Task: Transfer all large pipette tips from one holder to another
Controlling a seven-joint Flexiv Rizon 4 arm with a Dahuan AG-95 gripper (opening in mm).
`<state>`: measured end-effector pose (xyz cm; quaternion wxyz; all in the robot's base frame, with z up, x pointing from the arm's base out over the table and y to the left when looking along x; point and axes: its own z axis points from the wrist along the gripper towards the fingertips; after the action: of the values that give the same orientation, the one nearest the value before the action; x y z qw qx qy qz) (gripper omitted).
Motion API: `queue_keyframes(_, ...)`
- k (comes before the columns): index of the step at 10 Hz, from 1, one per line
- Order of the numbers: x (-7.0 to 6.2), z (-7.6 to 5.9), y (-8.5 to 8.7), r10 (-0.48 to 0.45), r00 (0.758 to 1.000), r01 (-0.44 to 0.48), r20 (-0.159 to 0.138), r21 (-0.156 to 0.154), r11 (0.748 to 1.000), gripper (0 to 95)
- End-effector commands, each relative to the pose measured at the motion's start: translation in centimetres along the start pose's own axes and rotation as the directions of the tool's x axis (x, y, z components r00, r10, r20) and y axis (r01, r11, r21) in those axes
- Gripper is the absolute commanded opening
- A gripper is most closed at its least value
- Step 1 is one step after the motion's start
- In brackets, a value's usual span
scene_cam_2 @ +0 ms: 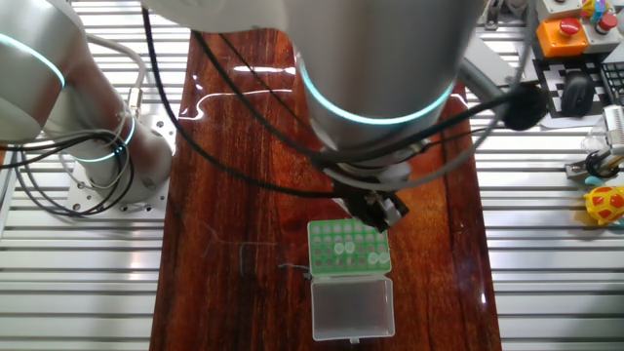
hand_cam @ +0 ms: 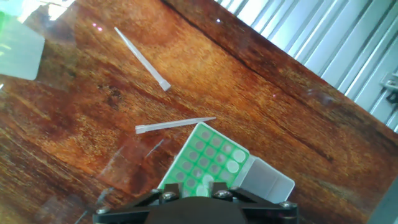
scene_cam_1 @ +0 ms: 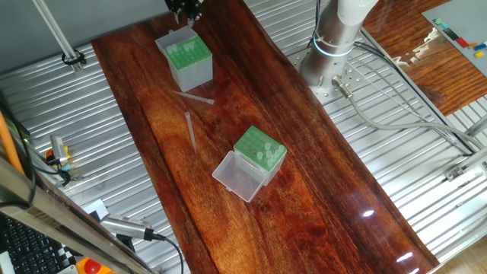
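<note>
Gripper (scene_cam_1: 186, 11): at top edge of one fixed view, just above the tall box, mostly cropped off; fingertips slightly spread, holding nothing.
Hand view: a dark strip of the gripper body w/ screws along the bottom edge; finger ends show there, a gap between them.
Low green rack (scene_cam_1: 259, 149): mid-table, clear lid (scene_cam_1: 240, 176) hinged open and lying flat beside it; a few pale tip tops in holes along one side, count unclear.
Tall translucent box (scene_cam_1: 187, 58): far end of wooden table (scene_cam_1: 304, 175), green insert on top; a few holes are filled with pale tips. In hand view its green top and open lid show at bottom centre.
Loose tips: two large pipette tips (scene_cam_1: 190, 130) lying flat on table between box and rack, apart from each other and from both holders; second one (scene_cam_1: 193, 97) nearer the box.
Other fixed view: arm body fills the upper middle, hides the low rack; loose tips only faint glints on the wood.
</note>
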<state>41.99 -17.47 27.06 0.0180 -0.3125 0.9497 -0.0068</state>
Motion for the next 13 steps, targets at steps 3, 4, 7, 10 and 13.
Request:
queue_keyframes(3,-2.6,1.2,5.0,-0.085,0.996,0.086,0.034,-0.024,0.996,0.0)
queue_keyframes(4,-4.4,1.9,7.7,-0.055,0.998,0.055,0.011,0.003,0.998,0.0)
queue_keyframes(7,-7.1,2.6,12.4,0.046,0.999,-0.046,0.005,0.044,0.998,0.0)
queue_keyframes(10,-7.1,2.6,12.4,-0.080,0.997,0.080,-0.002,0.008,0.997,0.0)
queue_keyframes(13,-8.8,3.2,15.1,-0.150,0.988,0.152,0.040,-0.064,0.986,19.0)
